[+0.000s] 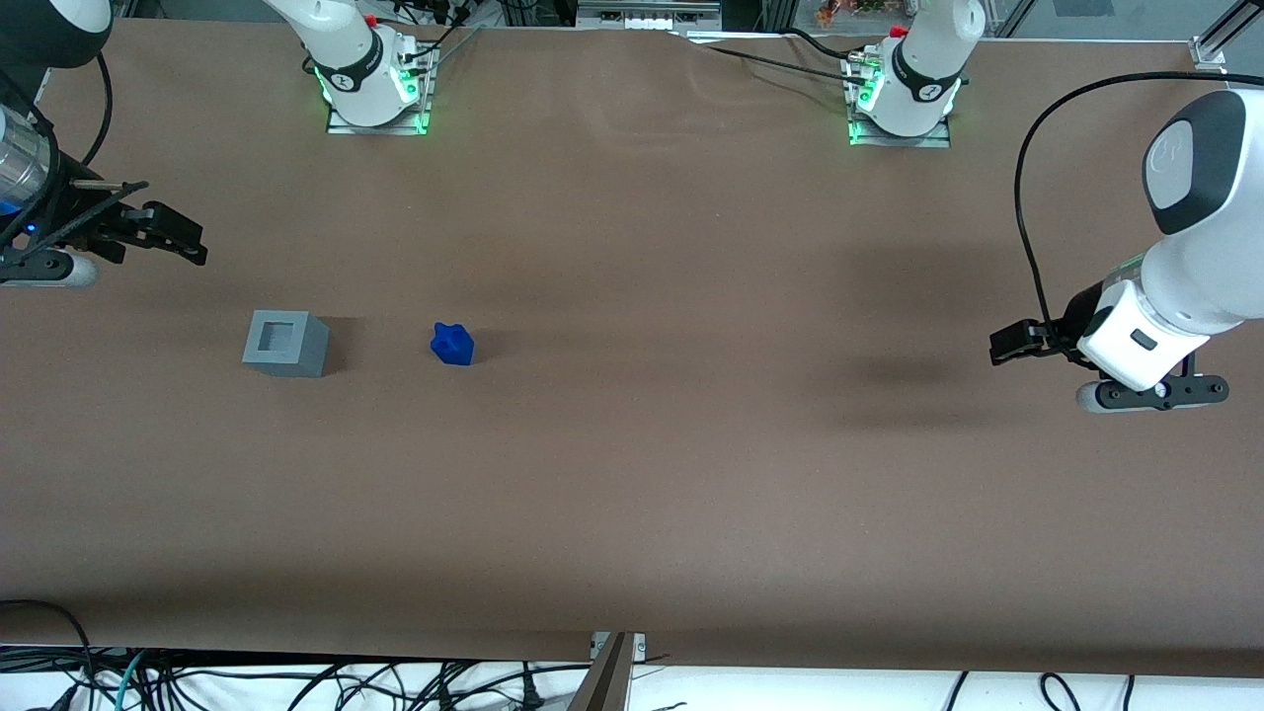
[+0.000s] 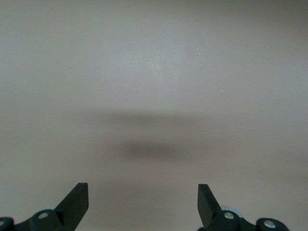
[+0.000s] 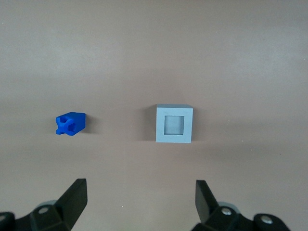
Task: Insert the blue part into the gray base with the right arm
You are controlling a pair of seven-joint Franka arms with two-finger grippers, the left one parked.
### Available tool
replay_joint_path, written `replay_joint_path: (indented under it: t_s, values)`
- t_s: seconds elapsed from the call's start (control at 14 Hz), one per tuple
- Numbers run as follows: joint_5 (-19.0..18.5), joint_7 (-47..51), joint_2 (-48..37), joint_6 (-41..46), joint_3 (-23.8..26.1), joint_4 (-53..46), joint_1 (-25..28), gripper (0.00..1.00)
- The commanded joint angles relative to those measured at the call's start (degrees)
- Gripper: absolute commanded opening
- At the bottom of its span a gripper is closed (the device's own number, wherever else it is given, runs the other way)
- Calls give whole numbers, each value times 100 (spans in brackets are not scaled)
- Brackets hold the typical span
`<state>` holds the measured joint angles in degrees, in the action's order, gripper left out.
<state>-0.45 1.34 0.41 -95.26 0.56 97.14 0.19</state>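
Note:
The gray base [image 1: 284, 343] stands on the brown table with its square recess facing up; it also shows in the right wrist view [image 3: 173, 123]. The blue part [image 1: 452, 344] lies on the table beside the base, a short gap away toward the parked arm's end, and shows in the right wrist view too [image 3: 70, 123]. My right gripper [image 1: 188, 242] hovers above the table, farther from the front camera than the base and apart from both objects. In the right wrist view the gripper [image 3: 140, 187] is open and empty, its fingers spread wide over bare table.
The brown table cover [image 1: 632, 474] stretches wide around both objects. Two arm bases [image 1: 373, 89] stand at the table edge farthest from the front camera. Cables [image 1: 296, 681] lie below the near edge.

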Motion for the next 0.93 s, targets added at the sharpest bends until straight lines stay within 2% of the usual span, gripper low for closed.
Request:
replay_joint_path:
  t_s: [0.0,0.86]
  values:
    - [72,-38,-49,25,-38,-2,34,99]
    - [72,-28,-41,51,-38,-2,43,99]
